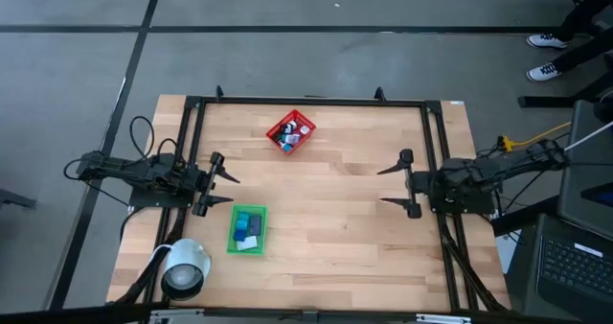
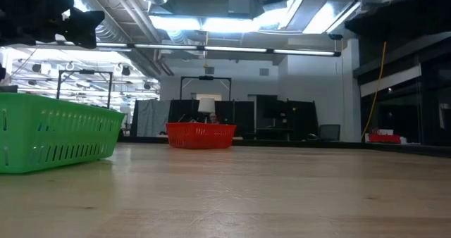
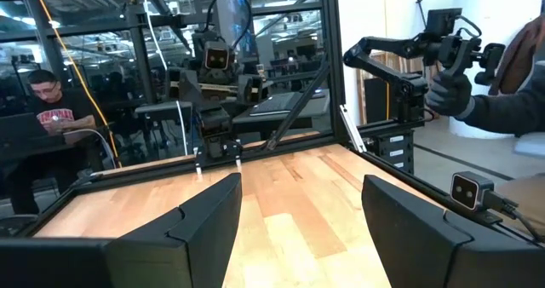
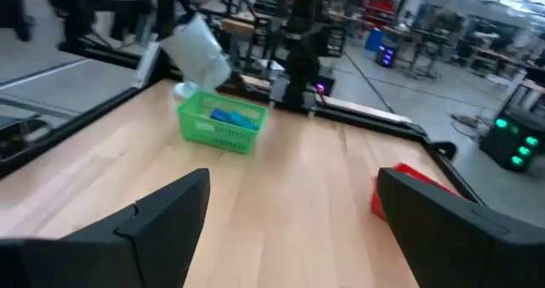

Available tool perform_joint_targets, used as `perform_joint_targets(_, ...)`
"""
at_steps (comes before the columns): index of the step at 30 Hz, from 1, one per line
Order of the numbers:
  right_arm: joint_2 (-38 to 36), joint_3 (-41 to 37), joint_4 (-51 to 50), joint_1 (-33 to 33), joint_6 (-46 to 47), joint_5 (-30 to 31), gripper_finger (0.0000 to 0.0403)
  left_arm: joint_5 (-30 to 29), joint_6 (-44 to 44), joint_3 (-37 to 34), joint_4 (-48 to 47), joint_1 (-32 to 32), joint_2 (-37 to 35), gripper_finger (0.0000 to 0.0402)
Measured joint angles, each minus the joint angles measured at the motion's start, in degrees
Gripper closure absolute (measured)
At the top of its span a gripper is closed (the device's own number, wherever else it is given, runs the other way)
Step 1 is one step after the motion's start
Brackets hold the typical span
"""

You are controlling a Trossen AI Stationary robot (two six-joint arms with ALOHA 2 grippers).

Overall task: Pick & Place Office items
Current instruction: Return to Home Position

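High view showed several office items (image 1: 289, 132) in the far red basket (image 1: 307, 121), blue blocks (image 1: 247, 226) waiting in the near-left green tray (image 1: 230, 230); left gripper (image 1: 235, 190) and right gripper (image 1: 381, 187) hung empty, jaws apart.

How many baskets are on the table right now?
2. The red basket sits near the table top edge in the high view, small items inside. The green basket lies beside the left gripper, blue pieces inside. The right gripper waits opposite.
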Motion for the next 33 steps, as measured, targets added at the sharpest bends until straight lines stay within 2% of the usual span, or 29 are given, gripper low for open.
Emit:
perform_joint_targets(4,-5.43,-1.26,-1.51,0.11,-0.73,-0.60,0.0059,0.00,0.00,0.00,0.00,0.00,0.00,0.0162)
perform_joint_targets(9,-13.34,-3.97,-1.29,0.10,-3.00,2.78,0.0059,0.00,0.00,-0.01,0.02,0.00,-0.02,0.0162)
perform_joint_targets(17,-23.94,-9.84,-3.23,0.10,-1.14,-2.94,0.0059,0.00,-0.02,-0.01,0.01,0.00,-0.01,0.0162)
perform_joint_targets(21,-24.42,-11.11,-2.85,0.10,0.19,-7.07,0.0059,0.00,-0.02,-0.02,0.02,-0.02,0.00,0.0162)
perform_joint_targets(27,-24.44,-11.23,-4.81,0.11,0.87,-16.73,0.0059,0.00,0.00,-0.02,0.00,-0.02,-0.02,0.0162)
perform_joint_targets(33,-22.51,-11.60,-4.36,0.12,0.17,-16.87,0.0060,-0.01,-0.04,0.00,0.00,-0.01,0.00,0.0162)
